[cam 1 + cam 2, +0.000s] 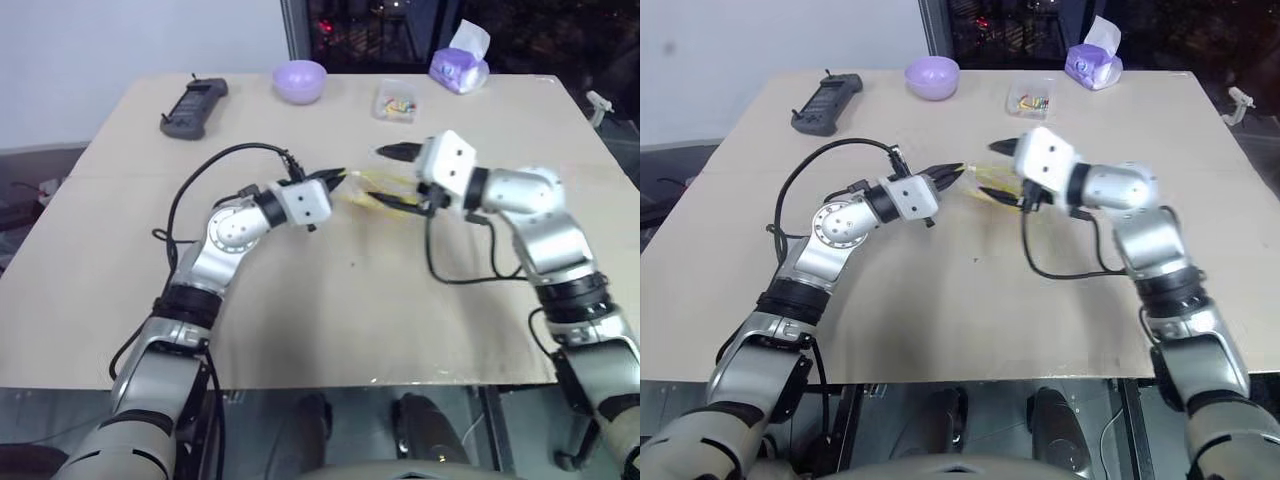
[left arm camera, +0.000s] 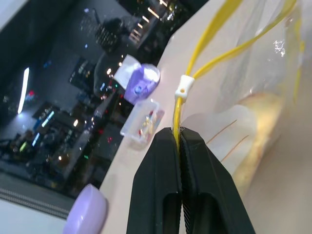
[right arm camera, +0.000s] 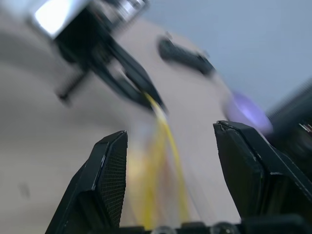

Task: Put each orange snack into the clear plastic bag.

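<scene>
Left gripper (image 2: pixel 179 139) pinches the crinkly clear plastic bag (image 2: pixel 253 92) by its yellow drawstring.
Right gripper (image 3: pixel 168 141), forearm level, faces it with fingers apart; the domed orange-yellow bun (image 2: pixel 256 131) lies inside the bag, beyond the left fingertips.

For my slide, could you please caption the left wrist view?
Left gripper pinching the clear plastic bag by its yellow drawstring.

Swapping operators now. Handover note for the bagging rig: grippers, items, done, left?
Left gripper: fingers shut on the yellow drawstring of the clear plastic bag, held up over mid-table.
Right gripper: open, empty, facing the bag's other side.
Orange snack: appears to be inside the bag already.
Done: snack bagged, as far as visible.
Left: confirm no snack remains out; lower or seal the bag if needed.
</scene>
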You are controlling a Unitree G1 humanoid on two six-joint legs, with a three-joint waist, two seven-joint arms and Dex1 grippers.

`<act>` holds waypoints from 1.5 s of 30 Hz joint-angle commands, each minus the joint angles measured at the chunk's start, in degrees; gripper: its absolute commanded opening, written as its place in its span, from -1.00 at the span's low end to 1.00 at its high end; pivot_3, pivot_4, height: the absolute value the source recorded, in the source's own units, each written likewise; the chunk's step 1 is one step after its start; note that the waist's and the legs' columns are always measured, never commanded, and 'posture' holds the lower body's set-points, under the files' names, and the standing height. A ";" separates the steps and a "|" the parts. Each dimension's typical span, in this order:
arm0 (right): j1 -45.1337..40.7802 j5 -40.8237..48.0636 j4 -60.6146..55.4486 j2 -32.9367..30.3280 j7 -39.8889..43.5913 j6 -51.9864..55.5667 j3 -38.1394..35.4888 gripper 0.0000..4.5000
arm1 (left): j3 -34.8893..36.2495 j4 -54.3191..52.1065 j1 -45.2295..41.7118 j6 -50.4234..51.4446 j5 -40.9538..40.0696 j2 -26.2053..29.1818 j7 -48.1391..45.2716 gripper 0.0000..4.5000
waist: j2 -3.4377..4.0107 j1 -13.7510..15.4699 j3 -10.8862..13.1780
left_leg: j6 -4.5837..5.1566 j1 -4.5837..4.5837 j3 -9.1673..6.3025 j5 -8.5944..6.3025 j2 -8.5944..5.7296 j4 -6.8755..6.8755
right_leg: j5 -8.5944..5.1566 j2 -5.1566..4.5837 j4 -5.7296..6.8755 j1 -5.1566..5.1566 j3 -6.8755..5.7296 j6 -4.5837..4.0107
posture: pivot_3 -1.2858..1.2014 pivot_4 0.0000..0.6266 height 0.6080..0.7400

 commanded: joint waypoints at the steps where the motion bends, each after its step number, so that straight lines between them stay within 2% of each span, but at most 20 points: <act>1: -2.39 -2.01 2.58 1.06 -1.87 -5.46 0.19 0.36 | 0.95 -4.24 -1.10 -0.01 -2.13 0.44 -1.39 -1.00 | 0.00 0.28 0.00 | 0.00 0.00 -0.01 0.00 0.00 0.01 | 0.00 0.00 -0.02 0.02 -0.02 0.00 | 0.03 -0.52 1.00; 8: -3.41 -5.55 7.81 2.27 -3.73 -11.21 0.94 0.36 | 1.23 -5.89 -0.67 0.78 -2.05 0.92 -2.20 -1.00 | 0.00 -0.18 0.00 | 0.00 0.00 -0.01 0.00 0.00 0.01 | 0.00 0.01 0.00 0.00 -0.02 0.00 | 0.03 -0.52 1.00; 9: -3.30 -5.81 8.09 2.24 -3.74 -11.68 1.06 0.13 | 1.27 -6.03 -0.59 0.82 -2.04 1.02 -2.24 -1.00 | 0.00 -0.21 0.00 | 0.00 0.00 -0.01 0.00 0.00 0.01 | 0.00 0.01 0.00 0.00 -0.01 0.00 | 0.03 -0.52 1.00; 10: -3.09 -6.17 8.30 2.22 -3.90 -12.22 1.17 -0.01 | 1.29 -5.98 -0.65 0.83 -2.02 1.08 -2.26 -1.00 | 0.00 -0.27 0.00 | 0.00 0.00 -0.01 0.00 0.00 0.01 | 0.00 0.01 0.00 0.00 -0.01 0.00 | 0.03 -0.52 1.00; 18: -2.71 -7.21 8.37 2.24 -4.91 -13.34 0.73 -0.01 | 1.00 -5.88 -0.39 0.57 -1.80 1.39 -2.27 -1.00 | 0.01 -0.24 0.00 | 0.00 0.01 -0.01 0.00 0.00 0.01 | 0.00 0.01 0.01 0.00 0.00 0.00 | 0.03 -0.52 1.00; 23: -2.72 -7.26 8.47 2.16 -5.02 -13.24 0.80 -0.71 | 0.87 -5.66 -0.42 0.43 -1.70 1.34 -2.21 -1.00 | 0.01 -0.25 0.00 | 0.00 0.01 -0.01 0.00 0.00 0.01 | 0.00 0.01 0.00 0.00 0.00 0.00 | 0.03 -0.52 1.00; 34: -2.14 -7.33 8.25 2.16 -4.98 -13.08 0.88 -0.71 | 0.66 -5.32 -0.29 0.30 -1.48 1.07 -1.99 -1.00 | 0.01 -0.25 0.00 | 0.00 0.01 -0.01 0.00 0.00 0.01 | 0.00 0.01 0.01 0.00 0.00 0.00 | 0.03 -0.52 1.00; 36: -2.07 -7.33 8.35 2.10 -4.95 -13.13 0.85 -0.95 | 0.64 -5.26 -0.29 0.27 -1.43 1.06 -1.97 -1.00 | 0.01 -0.25 0.01 | 0.00 0.01 -0.01 0.00 0.00 0.01 | 0.00 0.01 0.01 0.00 0.00 0.00 | 0.03 -0.52 1.00; 37: -2.02 -7.34 8.34 2.06 -4.94 -13.13 0.84 -0.98 | 0.64 -5.32 -0.26 0.28 -1.43 1.08 -1.97 -1.00 | 0.01 -0.25 0.00 | 0.00 0.01 -0.01 0.00 0.00 0.01 | 0.00 0.01 0.01 0.00 0.00 0.00 | 0.03 -0.52 1.00; 45: -1.73 -7.84 9.08 1.25 -4.97 -13.29 0.46 -0.98 | 1.19 -3.66 -0.51 0.12 -0.11 1.71 -0.54 -1.00 | 0.01 -0.25 0.01 | 0.00 0.01 -0.01 0.00 0.00 0.01 | 0.00 0.01 0.01 0.00 0.00 0.00 | 0.03 -0.52 1.00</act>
